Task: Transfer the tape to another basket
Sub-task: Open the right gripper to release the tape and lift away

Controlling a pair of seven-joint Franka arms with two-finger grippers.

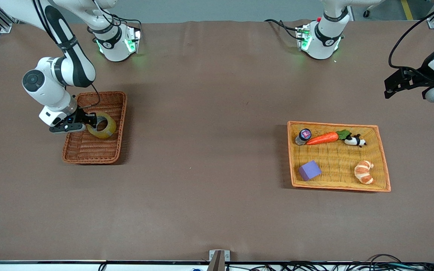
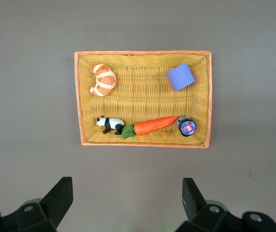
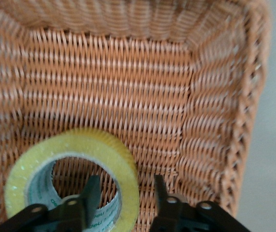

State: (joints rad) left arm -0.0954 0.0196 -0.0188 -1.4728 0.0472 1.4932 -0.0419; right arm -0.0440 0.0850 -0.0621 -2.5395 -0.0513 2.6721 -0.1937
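The tape (image 1: pixel 106 127), a yellowish ring with a grey core, lies flat in the dark reddish-brown wicker basket (image 1: pixel 89 148) at the right arm's end of the table. My right gripper (image 1: pixel 91 121) is down in the basket and open. In the right wrist view one finger (image 3: pixel 92 191) is inside the ring of the tape (image 3: pixel 87 144) and the other finger (image 3: pixel 159 191) is outside it, with a gap to the roll's wall, over the basket floor (image 3: pixel 128 92). My left gripper (image 1: pixel 399 84) waits, open and empty (image 2: pixel 127 183), high at the left arm's end.
A flat yellow tray with an orange rim (image 1: pixel 384 165) lies toward the left arm's end. It holds a purple cube (image 1: pixel 309 170), a croissant (image 1: pixel 364 172), a carrot (image 1: pixel 324 137), a small panda (image 1: pixel 354 140) and a small jar (image 1: pixel 304 135).
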